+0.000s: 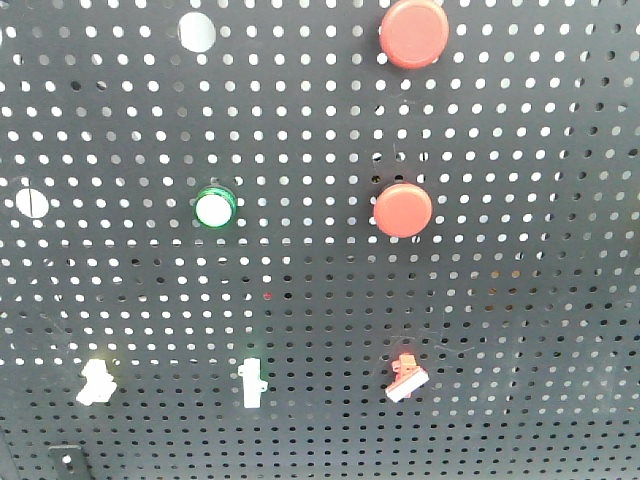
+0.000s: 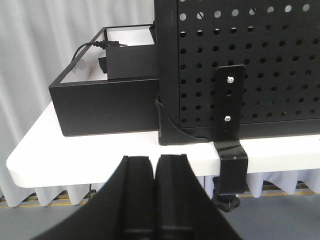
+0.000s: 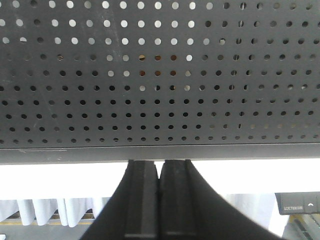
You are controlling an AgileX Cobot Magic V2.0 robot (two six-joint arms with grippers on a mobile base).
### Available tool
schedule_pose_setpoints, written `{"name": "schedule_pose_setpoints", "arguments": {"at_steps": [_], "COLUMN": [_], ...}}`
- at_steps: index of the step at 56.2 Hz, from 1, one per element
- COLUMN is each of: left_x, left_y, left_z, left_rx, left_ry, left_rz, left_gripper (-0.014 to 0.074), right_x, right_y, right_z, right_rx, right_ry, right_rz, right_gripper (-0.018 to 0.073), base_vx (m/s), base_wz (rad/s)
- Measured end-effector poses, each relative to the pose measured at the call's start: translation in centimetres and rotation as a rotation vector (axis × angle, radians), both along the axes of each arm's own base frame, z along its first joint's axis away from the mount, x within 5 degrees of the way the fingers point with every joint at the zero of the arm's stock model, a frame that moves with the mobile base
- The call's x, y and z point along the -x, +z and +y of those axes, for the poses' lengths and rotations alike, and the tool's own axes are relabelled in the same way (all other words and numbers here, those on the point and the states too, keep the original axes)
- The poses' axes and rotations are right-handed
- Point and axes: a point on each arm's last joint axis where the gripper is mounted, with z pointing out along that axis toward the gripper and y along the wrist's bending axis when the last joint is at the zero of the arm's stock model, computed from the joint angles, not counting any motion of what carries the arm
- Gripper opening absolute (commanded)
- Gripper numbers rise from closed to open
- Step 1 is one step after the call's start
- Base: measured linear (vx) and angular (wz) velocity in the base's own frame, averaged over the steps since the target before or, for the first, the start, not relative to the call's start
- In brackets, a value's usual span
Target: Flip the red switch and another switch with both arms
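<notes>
Both grippers, left gripper [image 2: 155, 167] and right gripper [image 3: 159, 170], look pressed together, holding nothing, apart from the pegboard [image 1: 520, 330]; red switch [image 1: 406, 378] untouched.

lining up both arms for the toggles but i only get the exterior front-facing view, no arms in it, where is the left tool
Observer: The black left tool sits low, below the white table edge, jaws together.
Operator: what's it facing
Observer: The black pegboard panel's left corner, beside a black open box.
Operator: and the right one
Observer: The black right tool is also closed, pointing at the panel's bottom edge, under the perforations.
Operator: any switch near either
Observer: None shows in either wrist view; the tiny red toggle switch and chunky whitish toggle appear only in yours.
</notes>
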Motion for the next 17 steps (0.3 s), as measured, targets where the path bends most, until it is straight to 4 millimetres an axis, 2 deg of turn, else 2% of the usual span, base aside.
{"name": "schedule_pose_setpoints", "arguments": {"at_steps": [17], "left_x": [0.0], "left_y": [0.0], "left_z": [0.0], "left_rx": [0.0], "left_ry": [0.0], "left_rz": [0.0], "left_gripper": [0.0003], "right_x": [0.0], "right_y": [0.0], "right_z": [0.0], "right_rx": [0.0], "right_ry": [0.0], "right_rz": [0.0], "right_gripper": [-0.0006], "base_vx": [0.0], "base_wz": [0.0]}}
